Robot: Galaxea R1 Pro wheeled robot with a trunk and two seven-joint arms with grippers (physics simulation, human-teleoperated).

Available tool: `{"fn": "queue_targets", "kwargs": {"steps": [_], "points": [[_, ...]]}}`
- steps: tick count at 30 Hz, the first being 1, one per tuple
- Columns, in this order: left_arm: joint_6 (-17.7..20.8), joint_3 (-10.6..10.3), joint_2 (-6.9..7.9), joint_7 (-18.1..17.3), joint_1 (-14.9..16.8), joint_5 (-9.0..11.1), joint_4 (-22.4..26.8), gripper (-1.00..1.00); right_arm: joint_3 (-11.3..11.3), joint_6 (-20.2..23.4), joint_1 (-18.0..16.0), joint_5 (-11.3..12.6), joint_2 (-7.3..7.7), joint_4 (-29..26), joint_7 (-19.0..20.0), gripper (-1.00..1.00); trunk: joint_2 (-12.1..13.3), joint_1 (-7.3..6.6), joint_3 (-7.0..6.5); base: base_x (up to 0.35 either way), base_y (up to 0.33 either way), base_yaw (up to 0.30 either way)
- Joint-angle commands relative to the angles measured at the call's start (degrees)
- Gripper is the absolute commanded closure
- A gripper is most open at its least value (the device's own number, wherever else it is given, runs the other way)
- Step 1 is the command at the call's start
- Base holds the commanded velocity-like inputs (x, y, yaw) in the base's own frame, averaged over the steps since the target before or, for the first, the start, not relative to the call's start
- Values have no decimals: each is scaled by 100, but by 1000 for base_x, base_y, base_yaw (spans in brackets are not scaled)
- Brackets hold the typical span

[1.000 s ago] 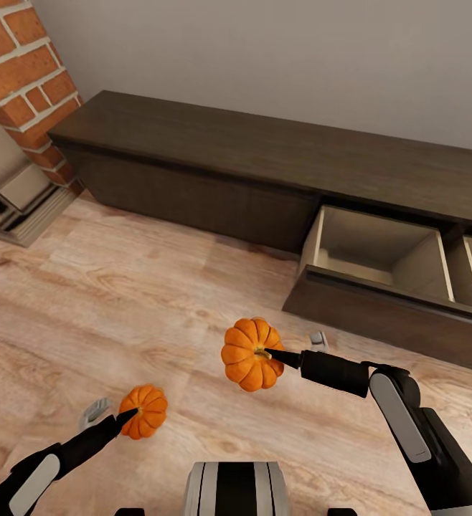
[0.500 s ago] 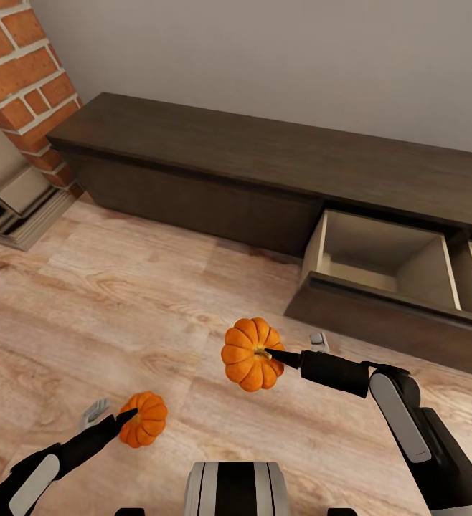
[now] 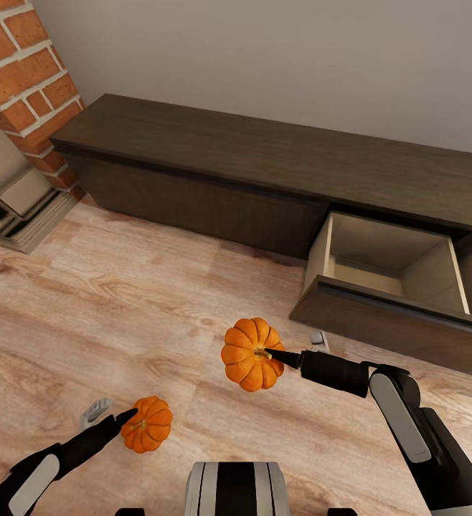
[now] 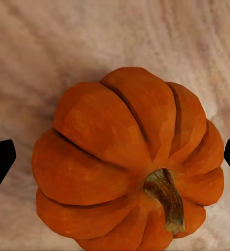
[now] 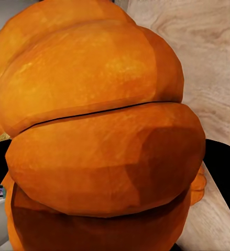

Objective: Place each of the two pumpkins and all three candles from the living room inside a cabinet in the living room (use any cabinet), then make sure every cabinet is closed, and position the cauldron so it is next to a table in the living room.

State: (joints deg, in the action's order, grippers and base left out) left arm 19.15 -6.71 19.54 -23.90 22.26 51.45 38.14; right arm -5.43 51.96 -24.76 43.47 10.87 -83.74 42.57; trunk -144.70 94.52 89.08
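Black arms showing pale grey oval panels, black tapering fingers, light grey wrist fittings, striped grey-black trunk curving below

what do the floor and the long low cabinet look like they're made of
Floor: pale wood planks, going by the visible grain and board seams, with a matte look. Cabinet: dark-brown wood with faint grain; its open drawer is lined in a plain pale beige, possibly painted board.

Left pincer: open, right pincer: clamped, arms extended forward.
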Motion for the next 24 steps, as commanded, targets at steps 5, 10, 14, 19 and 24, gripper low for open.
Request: {"fn": "queue_targets", "kwargs": {"steps": [5,10,14,19,24], "points": [[27,-15,6,0,3,58,1,-100,-1,31,-3,23,3,-2,-3,100,-1,-1,3,1,5,0],[27,-15,9,3,3,64,1,-100,-2,31,-3,27,9,-2,-3,100,-5,7,70,0,0,0],[27,-15,7,1,4,65,1,-100,-1,32,-3,30,17,-8,2,100,-5,7,70,0,0,0],[27,-15,7,0,5,59,1,-100,2,33,-3,30,20,-7,5,100,-11,17,158,0,0,0],[27,-15,6,-7,4,62,1,-100,3,34,-3,30,20,-5,6,100,-13,22,203,0,0,0]]}}
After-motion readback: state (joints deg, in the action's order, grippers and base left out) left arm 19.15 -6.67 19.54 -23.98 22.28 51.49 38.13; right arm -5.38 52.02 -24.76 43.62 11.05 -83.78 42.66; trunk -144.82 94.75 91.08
